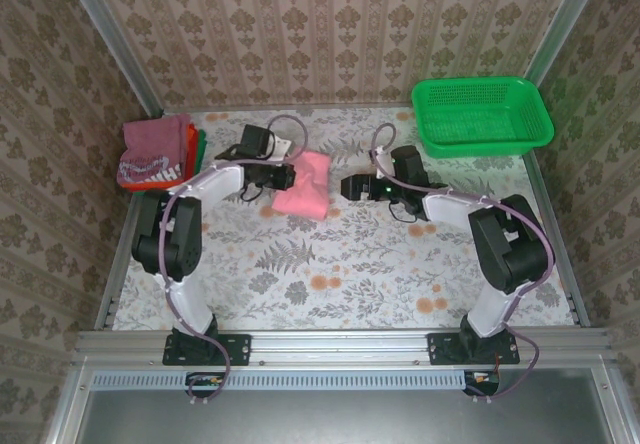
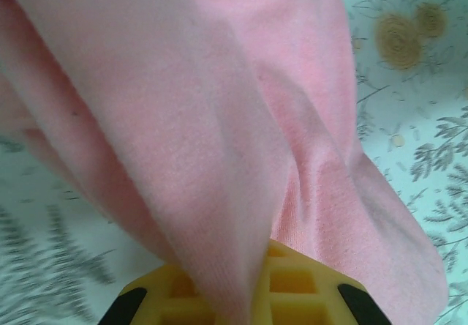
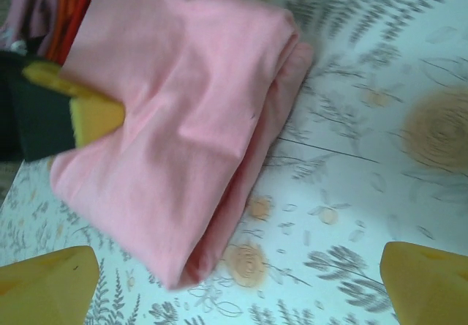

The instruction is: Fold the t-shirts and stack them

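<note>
My left end effector [image 1: 288,177] clamps the folded salmon-pink t-shirt [image 1: 308,189] above the tabletop [image 1: 330,254], likely to carry it to the stack [image 1: 155,152] far left. My right end effector [image 1: 350,185] hangs open beside it

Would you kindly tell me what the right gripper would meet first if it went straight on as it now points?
Most likely the salmon-pink t-shirt, held directly ahead of the open right gripper; depth is unclear, so it might skim over it.

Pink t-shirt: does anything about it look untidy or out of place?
Slightly. The pink t-shirt hangs askew, apart from the folded stack, its layers uneven, one edge bunched in the left gripper.
</note>
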`<action>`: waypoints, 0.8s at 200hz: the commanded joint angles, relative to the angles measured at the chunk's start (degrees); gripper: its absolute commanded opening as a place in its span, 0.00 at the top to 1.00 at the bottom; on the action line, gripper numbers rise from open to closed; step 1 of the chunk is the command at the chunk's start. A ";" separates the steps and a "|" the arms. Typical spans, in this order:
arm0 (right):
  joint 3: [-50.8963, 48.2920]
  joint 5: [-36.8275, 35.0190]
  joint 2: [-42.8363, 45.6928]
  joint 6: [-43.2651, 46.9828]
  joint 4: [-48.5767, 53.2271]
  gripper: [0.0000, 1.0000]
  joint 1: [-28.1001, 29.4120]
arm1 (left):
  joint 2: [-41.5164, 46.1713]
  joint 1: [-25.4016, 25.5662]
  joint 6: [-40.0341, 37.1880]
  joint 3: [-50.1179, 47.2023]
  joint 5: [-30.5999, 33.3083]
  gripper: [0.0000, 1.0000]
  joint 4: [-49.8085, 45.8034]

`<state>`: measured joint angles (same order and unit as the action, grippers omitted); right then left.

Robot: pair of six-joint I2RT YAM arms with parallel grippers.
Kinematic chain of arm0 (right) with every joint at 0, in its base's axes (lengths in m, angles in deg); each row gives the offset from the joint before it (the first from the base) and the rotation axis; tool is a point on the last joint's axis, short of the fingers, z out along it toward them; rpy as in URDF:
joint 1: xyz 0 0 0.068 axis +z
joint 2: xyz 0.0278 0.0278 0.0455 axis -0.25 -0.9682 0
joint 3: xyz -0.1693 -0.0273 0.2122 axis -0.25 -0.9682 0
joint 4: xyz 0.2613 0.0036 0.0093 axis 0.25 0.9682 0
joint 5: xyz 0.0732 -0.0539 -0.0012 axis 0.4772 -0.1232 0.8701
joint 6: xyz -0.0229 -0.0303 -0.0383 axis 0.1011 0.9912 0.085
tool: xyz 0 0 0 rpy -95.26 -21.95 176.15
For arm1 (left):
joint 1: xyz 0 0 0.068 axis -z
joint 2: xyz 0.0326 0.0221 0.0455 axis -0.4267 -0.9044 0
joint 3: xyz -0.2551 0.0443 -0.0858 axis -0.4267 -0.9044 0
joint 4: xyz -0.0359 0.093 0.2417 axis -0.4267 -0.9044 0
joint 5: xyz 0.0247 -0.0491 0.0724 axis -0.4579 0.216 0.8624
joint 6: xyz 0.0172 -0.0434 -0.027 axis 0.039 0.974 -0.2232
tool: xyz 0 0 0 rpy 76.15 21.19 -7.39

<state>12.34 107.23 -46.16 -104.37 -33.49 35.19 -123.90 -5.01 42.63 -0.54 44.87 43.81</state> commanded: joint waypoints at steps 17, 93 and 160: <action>1.65 -0.43 1.64 7.06 -1.53 0.00 3.45 | 3.23 -3.03 -13.03 4.89 1.29 1.00 -9.67; 8.57 3.82 -0.41 14.61 -1.41 0.00 12.97 | -1.17 -12.98 -36.87 17.28 5.34 1.00 -25.08; 15.01 3.72 -4.02 18.04 3.38 0.00 15.68 | -5.29 -21.99 -40.70 27.45 9.35 1.00 -31.89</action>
<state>25.30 110.16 -48.57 -88.79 -33.20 51.01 -128.84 -24.81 5.80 23.28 52.17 16.38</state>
